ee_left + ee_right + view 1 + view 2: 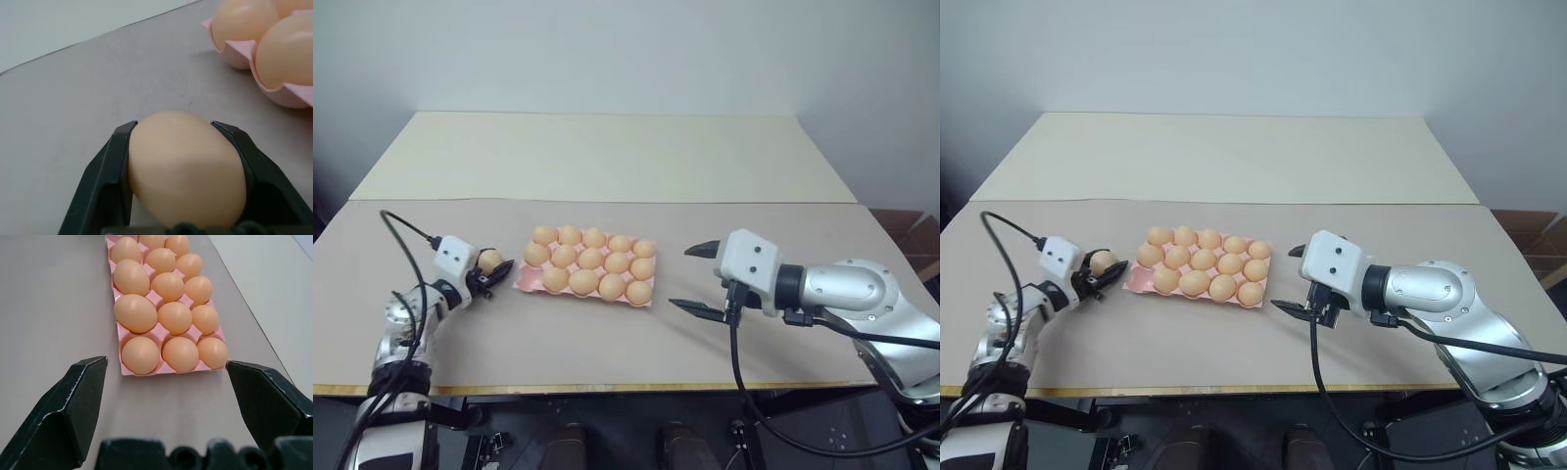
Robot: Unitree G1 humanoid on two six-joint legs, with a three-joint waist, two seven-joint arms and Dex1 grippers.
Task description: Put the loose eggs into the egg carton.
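- The left gripper point(495, 275) is sitting at the near left of the table point(607, 343), its 2 black fingers point(105, 181) pressing on either side of 1 loose egg point(489, 260), which is filling the gap between them.
- That egg is lying just beside the left end of the egg carton point(523, 285), not touching it.
- The right gripper point(697, 279) is hovering to the right of the carton, pointing toward it, jaws standing wide apart and holding nothing.
- The pink carton is resting near the middle of the table between the 2 grippers, with eggs point(135, 313) sitting in its 3 rows of cups; I cannot tell whether any cup is free.
- A second, paler table point(607, 157) is standing farther back.
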